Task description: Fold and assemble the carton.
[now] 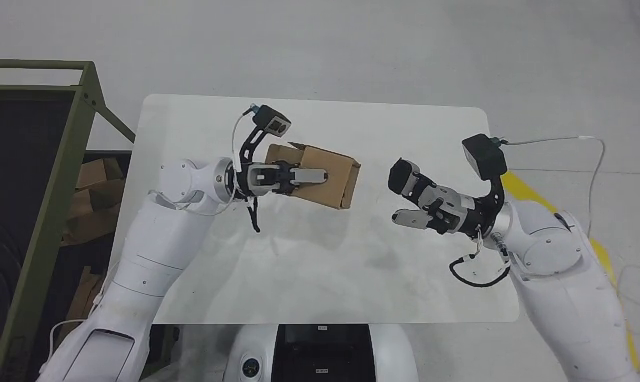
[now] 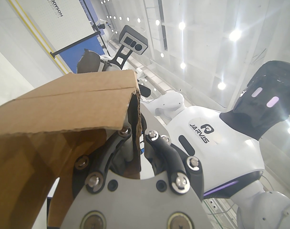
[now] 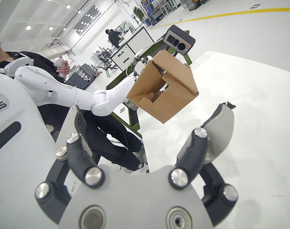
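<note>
A brown cardboard carton (image 1: 325, 174) hangs above the middle of the white table (image 1: 300, 272), opened into a box shape with its open end toward the right arm. My left gripper (image 1: 290, 178) is shut on one wall of the carton (image 2: 64, 110); the cardboard edge runs between its black fingers (image 2: 164, 148). My right gripper (image 1: 408, 197) stands open a short way to the right of the carton (image 3: 164, 89), its pale fingers (image 3: 221, 125) spread wide with nothing between them. The carton's end flaps are loose and partly folded inward.
A green metal rack (image 1: 60, 162) with flat cardboard pieces (image 1: 95, 187) stands to the left of the table. Bare table surface lies in front of and behind the carton. A yellow floor line (image 1: 520, 187) runs past the right side.
</note>
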